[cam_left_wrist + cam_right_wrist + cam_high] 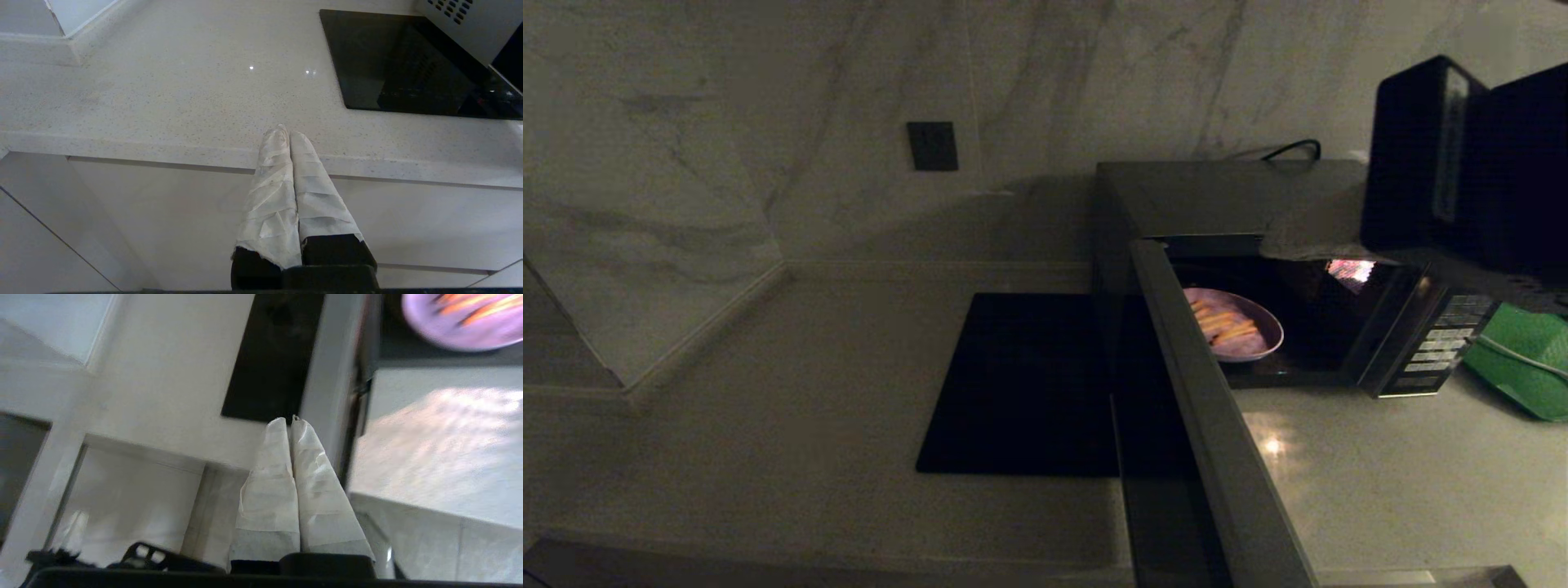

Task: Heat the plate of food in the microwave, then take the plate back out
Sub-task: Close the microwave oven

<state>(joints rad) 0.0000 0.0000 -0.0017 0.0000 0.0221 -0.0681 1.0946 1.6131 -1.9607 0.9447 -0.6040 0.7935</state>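
The microwave [1225, 196] stands on the counter with its door [1217, 425] swung wide open toward me. Inside, on the oven floor, sits the pale lilac plate of food [1241, 335] with several orange sticks on it; part of the plate [457, 330] also shows in the right wrist view. My right gripper [289, 419] is shut and empty, its taped fingers hanging in front of the counter close to the open door's edge [331, 375]. The left gripper [286, 130] is shut and empty, parked low before the counter's front edge.
A flat black mat [1021, 384] lies on the counter left of the microwave. A green tray [1527, 359] sits right of the button panel [1437, 343]. My right arm's dark housing [1462, 163] fills the upper right. A marble wall runs behind.
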